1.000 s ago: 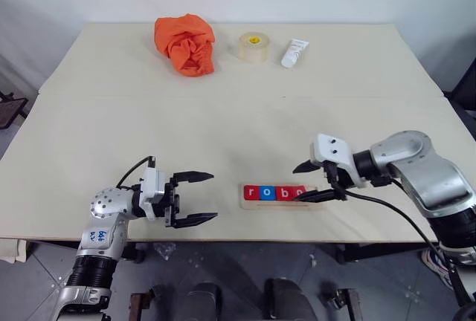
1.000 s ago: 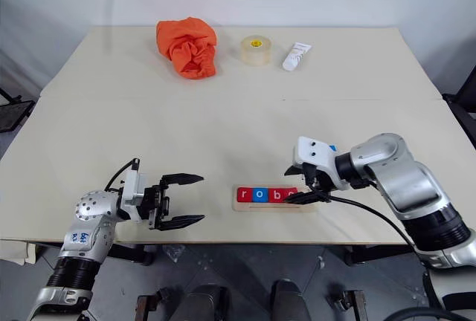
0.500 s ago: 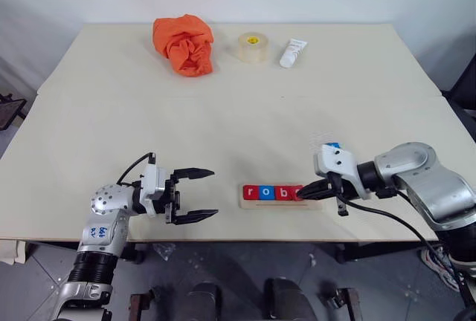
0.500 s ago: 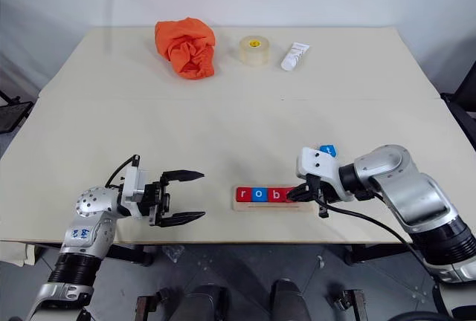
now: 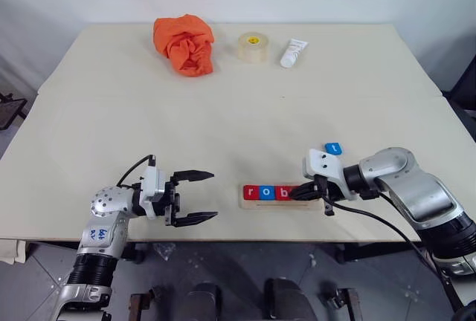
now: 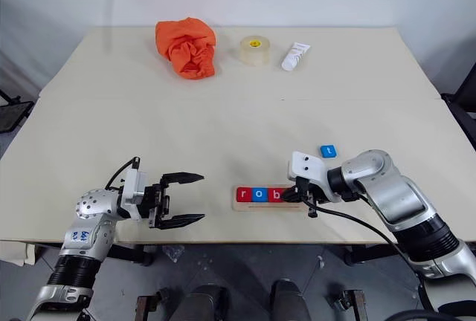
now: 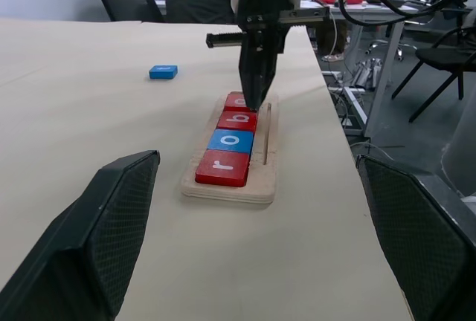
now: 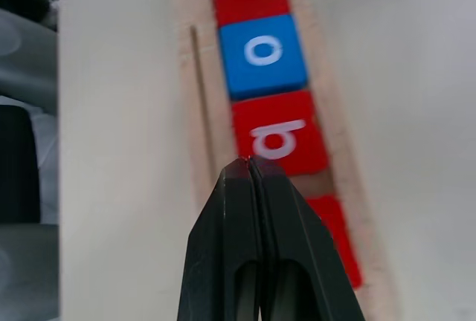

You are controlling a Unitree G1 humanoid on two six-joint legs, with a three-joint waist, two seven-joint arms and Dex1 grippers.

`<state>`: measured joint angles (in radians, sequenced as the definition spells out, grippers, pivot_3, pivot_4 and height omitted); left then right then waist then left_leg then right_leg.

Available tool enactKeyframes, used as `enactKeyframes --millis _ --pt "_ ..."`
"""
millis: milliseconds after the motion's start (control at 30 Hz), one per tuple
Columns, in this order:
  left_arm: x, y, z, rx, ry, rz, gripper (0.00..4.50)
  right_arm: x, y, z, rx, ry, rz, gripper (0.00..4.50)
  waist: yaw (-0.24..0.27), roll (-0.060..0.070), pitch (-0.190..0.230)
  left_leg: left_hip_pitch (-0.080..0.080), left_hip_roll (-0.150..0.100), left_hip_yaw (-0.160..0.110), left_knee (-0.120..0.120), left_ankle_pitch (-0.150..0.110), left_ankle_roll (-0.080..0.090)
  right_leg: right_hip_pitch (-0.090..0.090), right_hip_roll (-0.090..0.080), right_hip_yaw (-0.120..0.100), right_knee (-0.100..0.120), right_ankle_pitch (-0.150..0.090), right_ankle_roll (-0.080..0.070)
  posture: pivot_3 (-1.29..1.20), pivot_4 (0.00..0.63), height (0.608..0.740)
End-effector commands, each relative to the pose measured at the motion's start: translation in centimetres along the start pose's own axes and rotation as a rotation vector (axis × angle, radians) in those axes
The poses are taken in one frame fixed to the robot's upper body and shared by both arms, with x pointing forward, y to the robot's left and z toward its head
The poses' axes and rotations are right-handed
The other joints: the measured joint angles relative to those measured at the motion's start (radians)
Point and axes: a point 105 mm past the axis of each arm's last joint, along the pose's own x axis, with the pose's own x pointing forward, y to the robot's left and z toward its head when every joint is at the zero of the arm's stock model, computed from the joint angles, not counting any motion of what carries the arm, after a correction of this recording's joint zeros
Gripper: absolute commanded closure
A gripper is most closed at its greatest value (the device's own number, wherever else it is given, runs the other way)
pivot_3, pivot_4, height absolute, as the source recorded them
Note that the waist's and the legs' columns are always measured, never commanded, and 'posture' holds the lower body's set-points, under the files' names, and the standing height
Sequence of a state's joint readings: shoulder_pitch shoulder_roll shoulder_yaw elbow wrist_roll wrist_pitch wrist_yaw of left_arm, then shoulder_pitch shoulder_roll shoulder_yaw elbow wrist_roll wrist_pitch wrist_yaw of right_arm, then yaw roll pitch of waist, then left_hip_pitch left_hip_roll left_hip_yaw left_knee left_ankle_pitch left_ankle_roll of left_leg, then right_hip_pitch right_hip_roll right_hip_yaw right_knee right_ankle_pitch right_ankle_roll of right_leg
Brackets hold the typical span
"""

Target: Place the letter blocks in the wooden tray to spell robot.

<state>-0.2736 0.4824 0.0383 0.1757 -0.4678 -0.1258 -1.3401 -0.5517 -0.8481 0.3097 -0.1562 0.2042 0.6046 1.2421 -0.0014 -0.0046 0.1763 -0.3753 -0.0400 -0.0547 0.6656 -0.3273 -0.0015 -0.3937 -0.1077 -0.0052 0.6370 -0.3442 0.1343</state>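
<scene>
The wooden tray (image 5: 268, 205) lies near the table's front edge. In it, left to right, are a red r tile (image 5: 251, 192), a blue o tile (image 5: 267, 192) and a red b tile (image 5: 283, 192). A further red tile (image 8: 336, 241) follows, partly covered by my right gripper (image 5: 298, 192). That gripper is shut with nothing between its fingers, its tip (image 8: 249, 166) low over the tray beside the b. A blue t tile (image 5: 333, 148) lies loose on the table behind the right wrist. Left of the tray, my left gripper (image 5: 198, 197) stands open and level, pointing at the tray.
An orange cloth (image 5: 184, 43), a tape roll (image 5: 253, 46) and a white tube (image 5: 294, 52) sit along the far side of the table. The tray lies close to the front edge (image 5: 245, 238). Bare tabletop spreads between the tray and the far objects.
My right gripper has closed from open and sunk onto the tray's right part. The blue t tile now shows behind its wrist. The left arm has kept still.
</scene>
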Motion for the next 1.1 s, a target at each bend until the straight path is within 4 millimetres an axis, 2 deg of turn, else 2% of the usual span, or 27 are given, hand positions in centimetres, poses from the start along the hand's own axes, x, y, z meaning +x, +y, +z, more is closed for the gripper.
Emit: enactKeyframes --millis 33,133,267,400,467,1100 --pt "-0.1 0.0 0.7 0.031 -0.016 0.004 0.0 -0.8 -0.1 1.2 -0.037 -0.037 -0.02 4.47 0.0 0.0 0.0 0.0 0.0 0.0 0.0 0.0 0.0 0.0 0.0 0.0 0.0 0.0 0.0 0.0 0.15 0.74" --pt "-0.1 -0.1 0.6 0.03 -0.016 0.002 0.0 -1.7 0.2 2.1 -0.04 -0.071 -0.024 4.47 0.0 0.0 0.0 0.0 0.0 0.0 0.0 0.0 0.0 0.0 0.0 0.0 0.0 0.0 0.0 0.0 0.15 0.74" --pt "-0.1 -0.1 0.6 0.03 -0.016 0.002 0.0 -3.0 -0.2 1.7 -0.02 -0.063 -0.067 4.47 0.001 0.0 0.0 0.0 0.0 0.0 0.0 0.0 0.0 0.0 0.0 0.0 0.0 0.0 0.0 0.0 0.15 0.74" --pt "-0.1 -0.1 0.6 0.027 -0.016 -0.003 0.0 -4.5 -1.1 -1.4 0.017 0.035 -0.141 4.47 0.004 0.0 0.0 0.0 0.0 0.0 0.0 0.0 0.0 0.001 0.0 -0.001 0.0 0.0 0.0 0.0 0.15 0.74" --pt "-0.1 0.0 0.6 0.026 -0.016 -0.005 0.0 -4.7 -1.3 -2.1 0.027 0.047 -0.154 4.47 0.003 0.0 0.0 0.0 -0.001 -0.001 0.0 0.0 0.0 0.001 -0.001 -0.001 -0.001 0.0 0.0 0.0 0.15 0.74" --pt "-0.8 0.3 0.7 0.032 0.008 -0.019 0.0 -1.5 -1.6 -2.7 0.032 0.013 -0.104 4.47 -0.002 0.0 0.0 0.0 0.0 0.0 0.0 0.0 0.0 0.001 -0.001 -0.003 0.0 0.0 0.0 0.0 0.15 0.74"
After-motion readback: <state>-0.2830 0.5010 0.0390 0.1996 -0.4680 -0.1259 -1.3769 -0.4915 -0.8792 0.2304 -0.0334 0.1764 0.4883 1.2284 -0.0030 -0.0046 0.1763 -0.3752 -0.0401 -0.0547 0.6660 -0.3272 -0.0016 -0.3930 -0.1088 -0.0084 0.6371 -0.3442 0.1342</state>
